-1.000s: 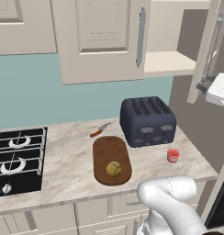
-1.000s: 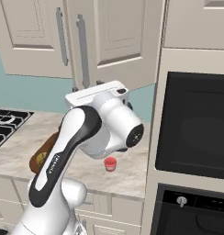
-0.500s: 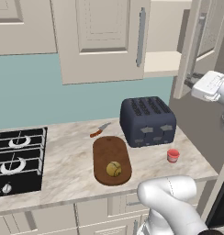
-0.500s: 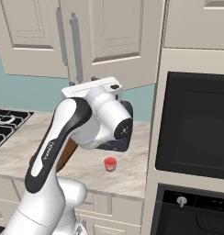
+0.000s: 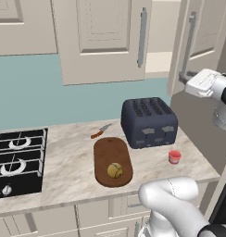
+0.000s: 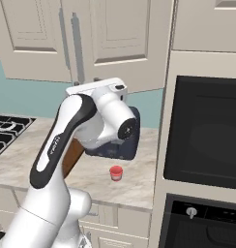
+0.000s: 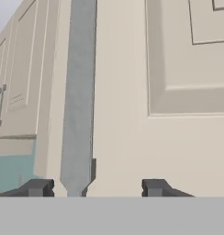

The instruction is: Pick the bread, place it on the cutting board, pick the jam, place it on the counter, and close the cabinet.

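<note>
Swinging cabinet door toward shut since a second ago; gripper jaws narrowed from wide, handle between fingertips, contact unclear. Bread on cutting board, jam right on counter. Only closing left.

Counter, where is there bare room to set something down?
The counter is bare between the stove and the cutting board, and along its front edge. It is crowded around the toaster, with the knife, the board's roll and the jam.
</note>
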